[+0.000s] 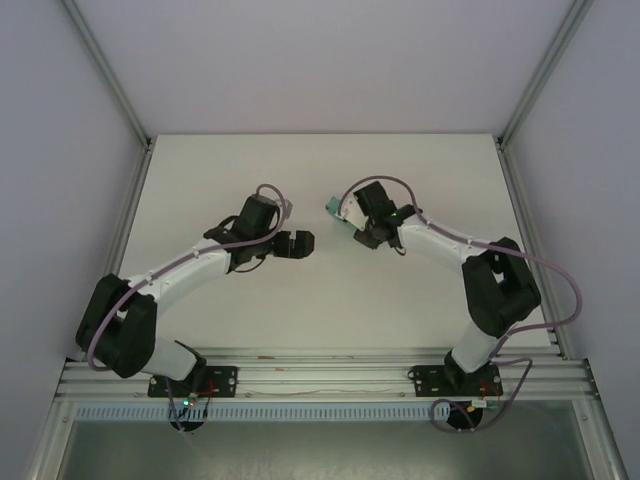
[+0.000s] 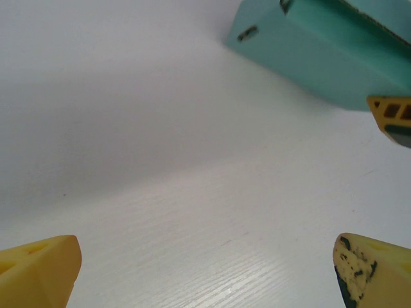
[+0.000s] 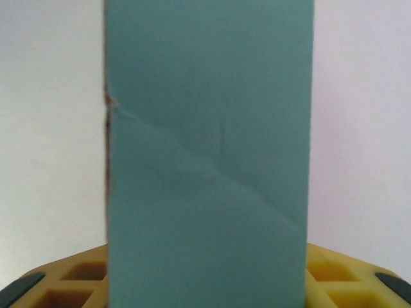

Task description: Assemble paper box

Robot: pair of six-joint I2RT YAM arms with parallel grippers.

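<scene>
Right wrist: paper box (image 3: 209, 154) hides whether right pincer (image 1: 343, 213) grips; left pincer (image 2: 205, 260) apart.

**Item counts, two-arm bench**

You have one teal-green thin-card paper box (image 1: 333, 206), small and rectangular. Two black-and-white jointed robot arms are bolted at the near edge: one left arm (image 1: 190, 265) and one right arm (image 1: 450, 245). Each carries one two-finger gripper, so you count two: the left gripper (image 1: 300, 244) and the right gripper (image 1: 348, 216). In the left wrist view you can count three yellow plastic fingertips (image 2: 38, 269): two at the bottom corners, one at the right edge. Two purple cables (image 1: 268, 186) run, one per arm. One flat white table (image 1: 300, 160) lies beneath.
</scene>
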